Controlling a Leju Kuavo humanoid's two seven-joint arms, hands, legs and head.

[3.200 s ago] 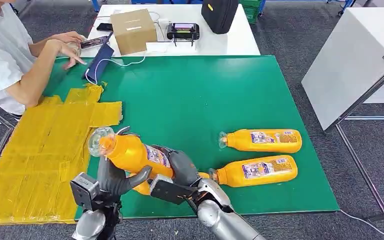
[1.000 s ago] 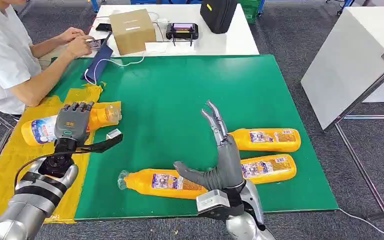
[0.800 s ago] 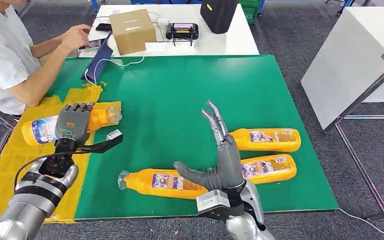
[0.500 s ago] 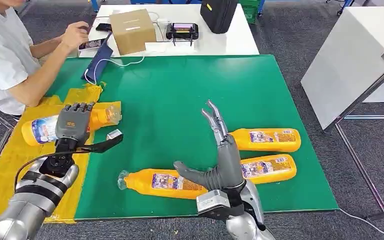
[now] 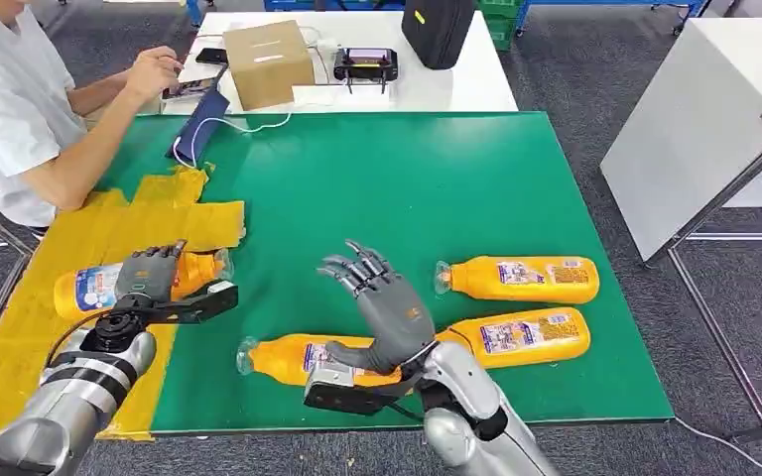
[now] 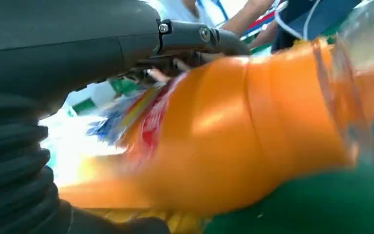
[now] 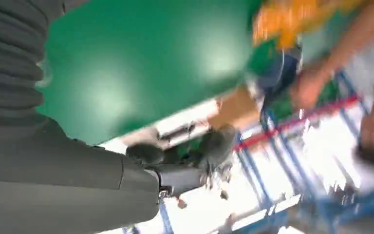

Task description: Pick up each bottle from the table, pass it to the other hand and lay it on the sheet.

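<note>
An orange bottle [image 5: 87,289] with a blue-and-white label lies on the yellow sheet [image 5: 129,223] at the left. My left hand [image 5: 147,278] grips it, fingers draped over its middle and thumb stretched out beside it. The left wrist view shows the bottle [image 6: 243,131] close against my left hand [image 6: 78,48]. My right hand [image 5: 387,307] hovers palm down, fingers spread and holding nothing, over a second bottle [image 5: 283,359] lying near the front edge. Two more bottles [image 5: 521,280] [image 5: 521,335] lie to the right on the green mat [image 5: 377,188]. The right wrist view is blurred behind my right hand [image 7: 78,180].
A person in a white shirt [image 5: 10,109] sits at the far left, hands by a phone. Behind the mat on a white table stand a cardboard box [image 5: 268,61], a controller [image 5: 364,64] and a black bag [image 5: 437,28]. Another white table [image 5: 695,109] stands to the right.
My left hand has carried the bottle over to the sheet and come lower. My right hand has tipped from upright to palm down over the near bottle. About three seconds ago both hands held one bottle.
</note>
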